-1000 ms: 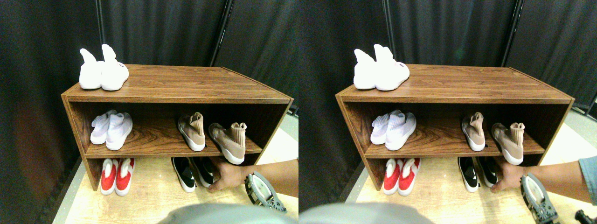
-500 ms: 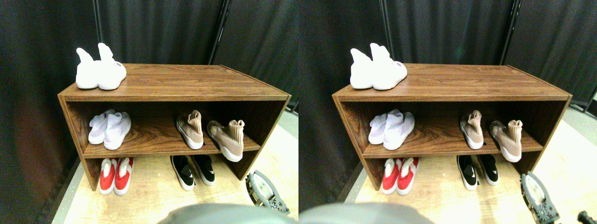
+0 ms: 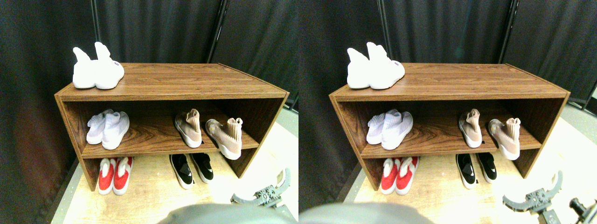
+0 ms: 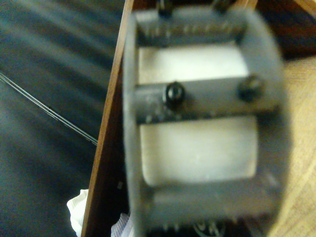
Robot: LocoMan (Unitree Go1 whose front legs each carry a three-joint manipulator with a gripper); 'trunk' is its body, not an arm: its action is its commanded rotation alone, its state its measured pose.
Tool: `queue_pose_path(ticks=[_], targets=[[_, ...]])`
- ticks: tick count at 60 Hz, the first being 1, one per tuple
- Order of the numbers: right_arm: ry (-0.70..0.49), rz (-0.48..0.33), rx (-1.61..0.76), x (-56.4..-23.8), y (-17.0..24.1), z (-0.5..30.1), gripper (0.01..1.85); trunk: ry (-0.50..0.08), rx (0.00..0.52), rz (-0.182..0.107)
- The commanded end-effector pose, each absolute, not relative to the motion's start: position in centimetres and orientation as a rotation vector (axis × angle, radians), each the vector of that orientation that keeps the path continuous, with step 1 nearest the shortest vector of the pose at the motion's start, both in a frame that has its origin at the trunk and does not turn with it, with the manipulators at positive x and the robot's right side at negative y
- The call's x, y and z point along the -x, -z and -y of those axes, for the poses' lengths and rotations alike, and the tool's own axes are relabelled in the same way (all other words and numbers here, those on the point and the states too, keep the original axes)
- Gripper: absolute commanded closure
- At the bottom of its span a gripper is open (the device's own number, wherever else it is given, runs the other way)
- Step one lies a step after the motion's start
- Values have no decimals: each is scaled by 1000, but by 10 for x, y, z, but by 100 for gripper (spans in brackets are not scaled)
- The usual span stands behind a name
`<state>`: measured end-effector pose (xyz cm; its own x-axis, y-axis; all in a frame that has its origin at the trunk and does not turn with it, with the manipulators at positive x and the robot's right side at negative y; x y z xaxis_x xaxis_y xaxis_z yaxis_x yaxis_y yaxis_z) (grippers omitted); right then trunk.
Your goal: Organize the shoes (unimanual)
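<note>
Gripper point(image 3: 268, 186) hangs low over the floor point(image 3: 154, 186), in front of the shelf point(image 3: 177, 84), with its fingers point(image 3: 283, 178) spread wide and holding nothing. The tan shoes point(image 3: 207, 130) stand on the middle board at the right, slightly apart, the right one tilted over the edge. The black shoes point(image 3: 191, 169) stand together on the floor below them.

We stand in a staged test space: black curtains point(image 3: 163, 28) at twelve o'clock behind a wooden shoe rack point(image 3: 177, 84).
</note>
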<state>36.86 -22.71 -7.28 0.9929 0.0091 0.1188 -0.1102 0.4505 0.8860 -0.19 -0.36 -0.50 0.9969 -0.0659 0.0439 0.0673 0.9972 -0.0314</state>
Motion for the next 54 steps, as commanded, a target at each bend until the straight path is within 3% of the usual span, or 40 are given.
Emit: queue_pose_path(ticks=[1, 20, 43, 44, 54], targets=[[-78, 119, -1093, -377, 69, 232, 24, 67, 45, 35], [-60, 100, -1183, -408, 66, 242, 35, 65, 46, 36], [39, -12, -1353, -451, 87, 240, 30, 65, 46, 36], [44, -13, -1352, -453, 88, 239, 30, 34, 68, 33], [59, -27, -1333, -466, 95, 238, 27, 30, 69, 32]])
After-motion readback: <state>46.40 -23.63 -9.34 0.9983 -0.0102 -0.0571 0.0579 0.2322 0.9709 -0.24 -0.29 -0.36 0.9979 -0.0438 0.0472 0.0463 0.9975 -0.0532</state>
